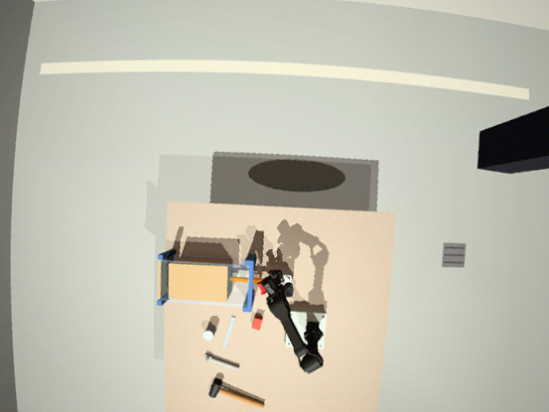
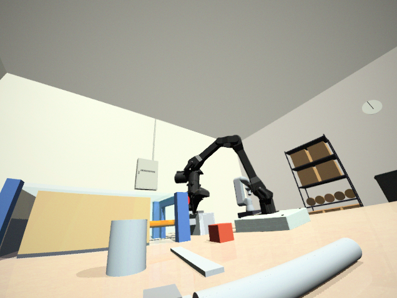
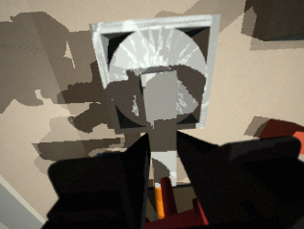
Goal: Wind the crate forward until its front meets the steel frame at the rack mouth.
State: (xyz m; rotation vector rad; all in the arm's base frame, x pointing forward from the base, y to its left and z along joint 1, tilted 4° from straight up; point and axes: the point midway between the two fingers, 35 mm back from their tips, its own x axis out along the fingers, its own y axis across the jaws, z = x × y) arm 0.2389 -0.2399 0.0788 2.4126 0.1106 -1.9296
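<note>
Between the black wooden-handled hammer (image 1: pixel 237 394) and the desk's (image 1: pixel 337 391) (image 2: pixel 256 240) right edge, a hand could pass low. The blue steel frame (image 1: pixel 249 286) (image 2: pixel 182 217), standing near the left edge, and the small red block (image 1: pixel 257 321) (image 2: pixel 221 232) beside it obstruct low passage.
</note>
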